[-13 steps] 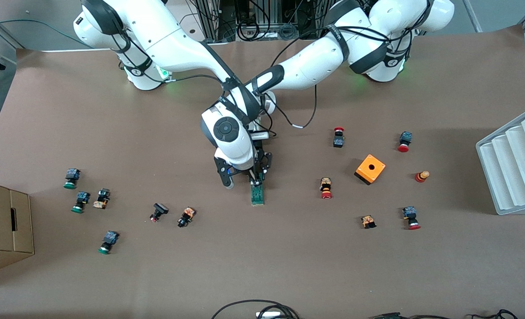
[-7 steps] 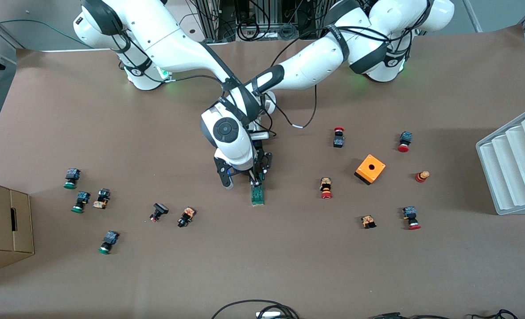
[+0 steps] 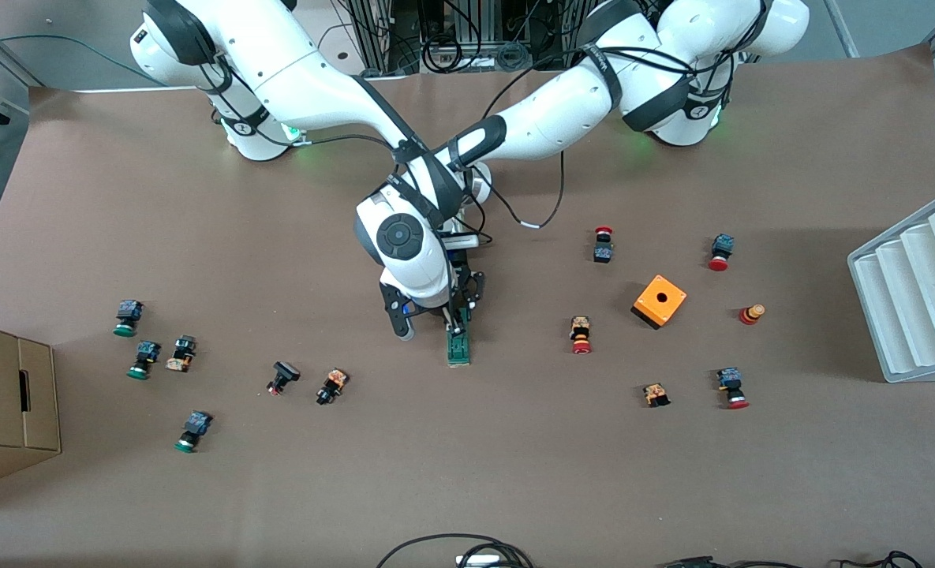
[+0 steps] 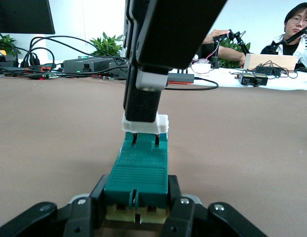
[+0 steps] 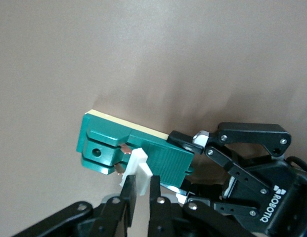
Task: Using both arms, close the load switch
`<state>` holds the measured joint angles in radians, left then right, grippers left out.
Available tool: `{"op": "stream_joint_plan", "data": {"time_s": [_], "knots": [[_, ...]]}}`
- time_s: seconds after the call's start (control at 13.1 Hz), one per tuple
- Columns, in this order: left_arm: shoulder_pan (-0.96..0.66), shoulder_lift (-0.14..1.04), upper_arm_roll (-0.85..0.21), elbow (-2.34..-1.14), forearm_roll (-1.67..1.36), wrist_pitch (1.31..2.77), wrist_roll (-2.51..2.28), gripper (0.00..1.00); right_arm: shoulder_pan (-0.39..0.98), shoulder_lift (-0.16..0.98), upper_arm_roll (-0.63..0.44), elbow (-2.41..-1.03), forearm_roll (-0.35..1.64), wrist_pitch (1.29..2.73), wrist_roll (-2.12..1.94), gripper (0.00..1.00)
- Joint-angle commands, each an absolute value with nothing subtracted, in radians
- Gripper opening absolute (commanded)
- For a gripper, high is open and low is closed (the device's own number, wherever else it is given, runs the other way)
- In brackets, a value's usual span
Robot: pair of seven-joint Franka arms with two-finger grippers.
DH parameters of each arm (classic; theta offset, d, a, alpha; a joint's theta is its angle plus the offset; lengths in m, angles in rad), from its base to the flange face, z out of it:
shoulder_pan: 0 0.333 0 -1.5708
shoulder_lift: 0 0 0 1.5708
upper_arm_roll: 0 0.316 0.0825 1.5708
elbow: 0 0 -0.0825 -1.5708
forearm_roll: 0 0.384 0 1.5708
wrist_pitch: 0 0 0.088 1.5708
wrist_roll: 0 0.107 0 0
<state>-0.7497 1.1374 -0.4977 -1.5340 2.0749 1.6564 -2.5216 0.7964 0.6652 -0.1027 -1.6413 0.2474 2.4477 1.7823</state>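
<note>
The load switch [image 3: 458,349] is a narrow green block lying flat on the brown table mid-table. It also shows in the left wrist view [image 4: 138,170] and the right wrist view [image 5: 111,140]. My left gripper [image 4: 137,193] is shut on the block's end farther from the front camera, one finger on each side. My right gripper [image 5: 140,186] comes down from above and is shut on the white tab [image 5: 138,165], which stands up from the block. In the front view both grippers sit under the right arm's wrist [image 3: 424,268].
An orange box with a hole [image 3: 660,300] and several red-capped buttons lie toward the left arm's end. Several green-capped buttons lie toward the right arm's end, by a cardboard box [image 3: 5,402]. A white ribbed rack [image 3: 917,292] stands at the table edge.
The right arm's wrist has shifted very slightly. The load switch and both grips stay as they were.
</note>
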Motion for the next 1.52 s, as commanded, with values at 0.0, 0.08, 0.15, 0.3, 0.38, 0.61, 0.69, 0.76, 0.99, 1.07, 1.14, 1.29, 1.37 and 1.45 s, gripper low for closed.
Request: {"op": "stream_joint_plan", "data": {"time_s": [0.0, 0.08, 0.15, 0.3, 0.38, 0.61, 0.69, 0.76, 0.99, 1.07, 1.14, 1.29, 1.37, 1.45], "knots": [[-0.761, 1.166, -0.499, -1.508, 2.088, 1.657, -2.519, 0.51, 0.773, 0.768, -0.117, -1.520, 0.241, 2.487, 1.778, 0.17], [-0.761, 1.167, -0.499, -1.508, 2.088, 1.657, -2.519, 0.51, 0.773, 0.775, -0.117, -1.510, 0.241, 2.487, 1.779, 0.17], [-0.761, 1.170, -0.499, -1.508, 2.091, 1.657, -2.517, 0.51, 0.773, 0.779, -0.117, -1.502, 0.251, 2.485, 1.779, 0.17], [-0.761, 1.169, -0.499, -1.506, 2.091, 1.657, -2.516, 0.51, 0.772, 0.791, -0.118, -1.479, 0.262, 2.468, 1.779, 0.17], [-0.761, 1.169, -0.499, -1.506, 2.091, 1.657, -2.516, 0.51, 0.772, 0.796, -0.118, -1.464, 0.262, 2.451, 1.779, 0.17], [-0.761, 1.169, -0.499, -1.506, 2.091, 1.657, -2.516, 0.51, 0.761, 0.802, -0.120, -1.447, 0.264, 2.442, 1.778, 0.17], [-0.761, 1.169, -0.499, -1.506, 2.091, 1.657, -2.516, 0.51, 0.758, 0.808, -0.120, -1.436, 0.270, 2.442, 1.778, 0.17], [-0.761, 1.169, -0.499, -1.506, 2.091, 1.657, -2.516, 0.51, 0.758, 0.813, -0.120, -1.427, 0.275, 2.441, 1.778, 0.17], [-0.761, 1.169, -0.499, -1.506, 2.091, 1.657, -2.516, 0.51, 0.746, 0.819, -0.118, -1.414, 0.278, 2.442, 1.778, 0.17], [-0.761, 1.169, -0.499, -1.505, 2.091, 1.657, -2.514, 0.51, 0.744, 0.819, -0.118, -1.414, 0.278, 2.442, 1.776, 0.18], [-0.761, 1.169, -0.499, -1.505, 2.091, 1.657, -2.514, 0.51, 0.744, 0.821, -0.118, -1.414, 0.278, 2.445, 1.776, 0.18], [-0.761, 1.169, -0.499, -1.506, 2.091, 1.657, -2.516, 0.51, 0.742, 0.821, -0.118, -1.413, 0.276, 2.448, 1.776, 0.25], [-0.761, 1.169, -0.499, -1.506, 2.091, 1.657, -2.516, 0.51, 0.742, 0.821, -0.118, -1.413, 0.278, 2.448, 1.776, 0.25], [-0.761, 1.169, -0.499, -1.506, 2.091, 1.657, -2.516, 0.51, 0.742, 0.821, -0.118, -1.413, 0.278, 2.450, 1.776, 0.25]]}}
